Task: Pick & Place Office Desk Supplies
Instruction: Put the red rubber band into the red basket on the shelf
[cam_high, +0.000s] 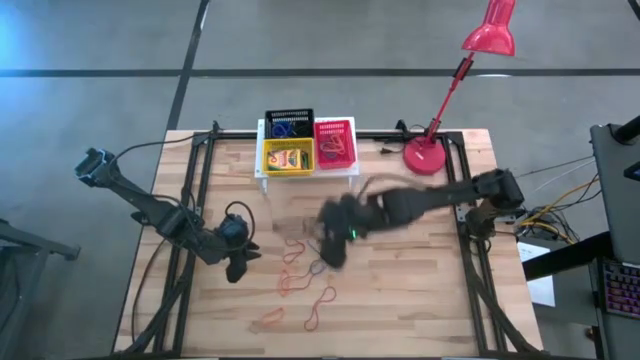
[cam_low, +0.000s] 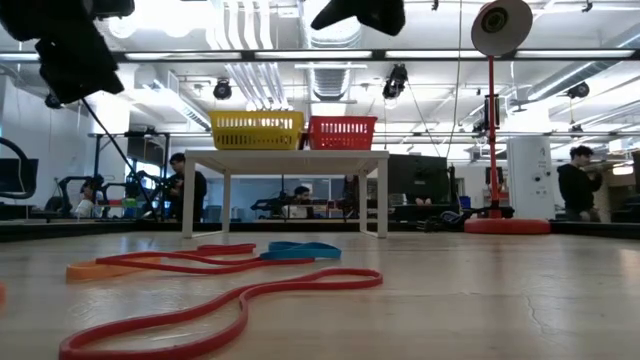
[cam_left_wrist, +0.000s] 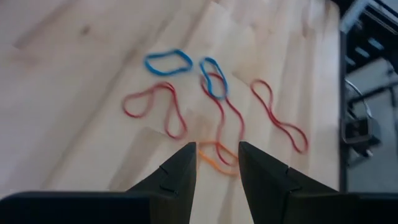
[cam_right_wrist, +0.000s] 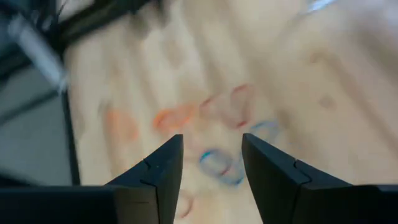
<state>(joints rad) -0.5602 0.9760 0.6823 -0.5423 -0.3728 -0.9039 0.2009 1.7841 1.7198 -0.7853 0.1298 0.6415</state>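
Several rubber-band loops, red (cam_high: 296, 283), orange (cam_high: 268, 318) and blue (cam_left_wrist: 168, 62), lie flat on the wooden table (cam_high: 420, 300) near its middle and front. My left gripper (cam_high: 238, 264) hangs open above the table to their left; in its wrist view the open fingers (cam_left_wrist: 217, 163) frame an orange band (cam_left_wrist: 214, 162) on the table below. My right gripper (cam_high: 336, 244) is open above the bands' right side, blurred, with nothing between its fingers (cam_right_wrist: 211, 158). Black (cam_high: 289, 124), yellow (cam_high: 288, 156) and red (cam_high: 335, 143) mesh baskets stand on a white stand (cam_high: 262, 176) at the back.
A red desk lamp (cam_high: 428, 155) stands on its round base at the back right, its head (cam_high: 490, 35) reaching beyond the table's far edge. The yellow basket holds a yellow-and-green box. Bare wood lies at the front right. People show in the room behind.
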